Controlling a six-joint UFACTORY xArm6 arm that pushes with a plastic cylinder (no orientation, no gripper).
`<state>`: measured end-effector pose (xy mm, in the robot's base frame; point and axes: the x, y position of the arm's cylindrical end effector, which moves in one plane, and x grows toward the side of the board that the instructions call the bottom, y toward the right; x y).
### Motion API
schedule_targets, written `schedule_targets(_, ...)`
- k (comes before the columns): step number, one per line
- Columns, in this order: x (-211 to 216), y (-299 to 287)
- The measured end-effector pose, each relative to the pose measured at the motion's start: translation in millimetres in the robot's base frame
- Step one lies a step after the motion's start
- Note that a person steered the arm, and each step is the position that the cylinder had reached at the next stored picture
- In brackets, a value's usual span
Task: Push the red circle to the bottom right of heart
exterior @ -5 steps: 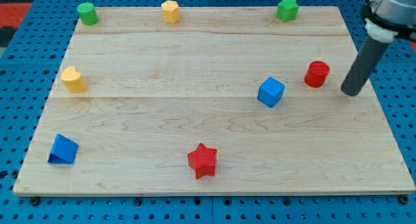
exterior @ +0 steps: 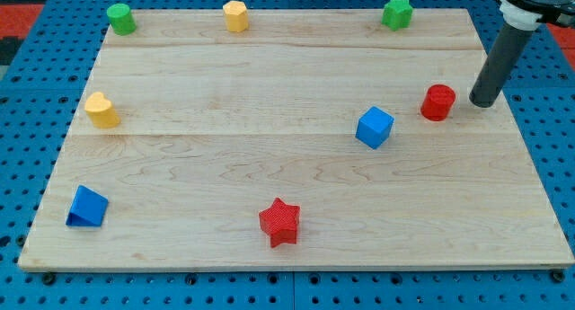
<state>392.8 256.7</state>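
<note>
Meanwhile, reading across from the view's left, I saw the blue triangular block point(exterior: 87, 208) near the surface's bottom-left corner and the yellow heart point(exterior: 101, 110) above it by the left edge. The green round block point(exterior: 120, 18) sat at the top-left corner, and the yellow hexagonal block point(exterior: 235, 15) stood at the top edge, left of centre. The red star point(exterior: 279, 222) lay low on the board, about midway across. Further right, the blue cube point(exterior: 375, 127) rested a little right of centre, and the green star point(exterior: 396, 13) sat at the top edge.

The red circle point(exterior: 438, 102) was a short, glossy red cylinder standing flat on its base, on the right part of the board, just up and right of the blue cube and well apart from the heart. My tip point(exterior: 484, 103) stood near the circle's right side, level with it, with a narrow strip of bare wood between them. The arm carried no hand, only the dark rod.

The surface point(exterior: 269, 85) was a pale wooden board of joined planks, lying on a blue perforated base point(exterior: 18, 148); a patch of red showed at the view's top-left corner.
</note>
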Motion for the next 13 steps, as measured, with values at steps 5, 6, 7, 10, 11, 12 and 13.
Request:
schedule_targets(5,-11.2,-218.8)
schedule_targets(6,-11.2,-204.5)
schedule_targets(7,-11.2,-183.5)
schedule_targets(10,17.2,-205.3)
schedule_targets(11,19.3,-330.0)
schedule_targets(12,15.6,-311.3)
schedule_targets(13,20.4,-272.7)
